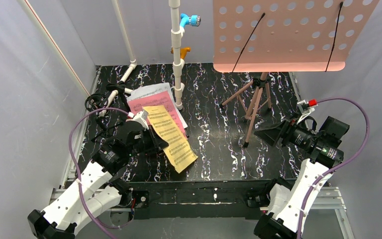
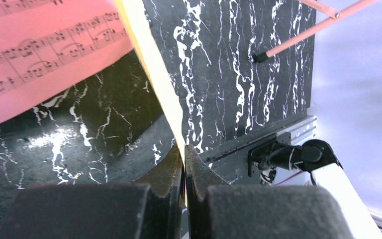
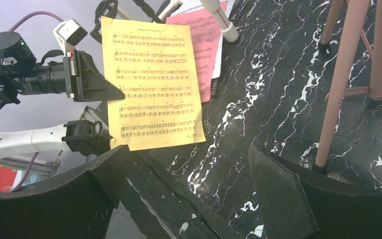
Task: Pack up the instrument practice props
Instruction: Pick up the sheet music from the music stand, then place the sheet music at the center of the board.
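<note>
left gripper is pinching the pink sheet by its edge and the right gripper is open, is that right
Not the pink sheet: the left gripper pinches the yellow sheet by its edge, as the left wrist view shows. The right gripper is open.

Our left gripper (image 2: 184, 152) and right gripper (image 3: 184, 152) are black wedges on white-linked arms. We see a purple cable (image 1: 71, 142) looping along each.

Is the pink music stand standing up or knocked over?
Standing up. The stand has its legs spread on the table, and its desk sits high above them.
</note>
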Motion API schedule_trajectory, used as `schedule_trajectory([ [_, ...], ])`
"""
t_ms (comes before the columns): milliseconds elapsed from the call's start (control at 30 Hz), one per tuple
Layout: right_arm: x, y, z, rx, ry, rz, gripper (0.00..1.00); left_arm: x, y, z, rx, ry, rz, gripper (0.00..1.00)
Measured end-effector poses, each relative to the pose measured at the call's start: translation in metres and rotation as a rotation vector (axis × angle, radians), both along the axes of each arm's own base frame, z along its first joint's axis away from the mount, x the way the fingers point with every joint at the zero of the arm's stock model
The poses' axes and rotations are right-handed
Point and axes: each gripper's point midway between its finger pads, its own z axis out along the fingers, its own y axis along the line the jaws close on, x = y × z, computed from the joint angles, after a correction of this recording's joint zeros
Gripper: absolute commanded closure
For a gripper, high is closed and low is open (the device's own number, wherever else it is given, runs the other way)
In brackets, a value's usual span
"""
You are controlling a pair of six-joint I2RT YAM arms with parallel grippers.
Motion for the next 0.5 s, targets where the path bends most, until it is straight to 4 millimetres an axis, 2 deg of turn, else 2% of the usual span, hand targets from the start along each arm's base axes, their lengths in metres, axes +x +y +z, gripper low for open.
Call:
schedule_trajectory([
  [300,0.001,-0.001,-0.001,-0.013,-0.011,0.001,0.02,0.015,0.022,0.006,0.053,-0.021,0.053,1.0],
  [500,0.001,-0.001,-0.001,-0.016,-0.012,-0.001,0.02,0.028,0.036,0.003,0.086,-0.013,0.083,1.0],
])
